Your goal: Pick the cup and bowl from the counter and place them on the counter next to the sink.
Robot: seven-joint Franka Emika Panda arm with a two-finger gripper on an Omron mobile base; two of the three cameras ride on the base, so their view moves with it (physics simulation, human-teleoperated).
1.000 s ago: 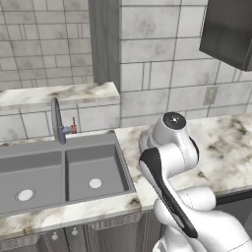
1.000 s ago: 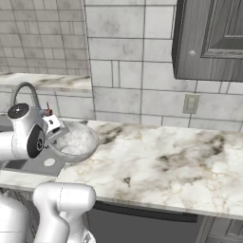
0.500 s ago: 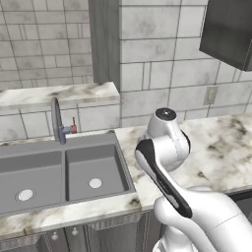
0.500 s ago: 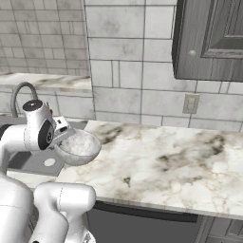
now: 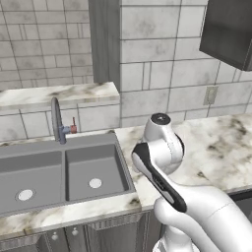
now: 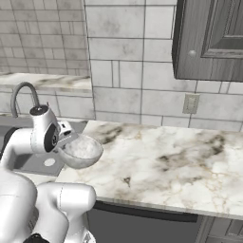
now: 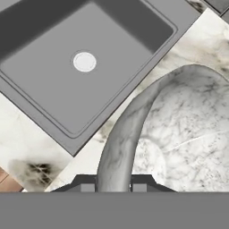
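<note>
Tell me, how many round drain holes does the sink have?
2. One drain sits in the sink's left basin, and the other drain in the right basin, nearer the bowl.

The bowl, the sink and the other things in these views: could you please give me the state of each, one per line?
bowl: upright, gripped by its rim, held over the counter beside the sink.
pincer: shut on the bowl's rim, one tip on each side.
sink: both basins without any dishes, drains uncovered.
tap: no water running.
counter: bare marble to the right of the bowl.
wall cabinet: door closed.
</note>
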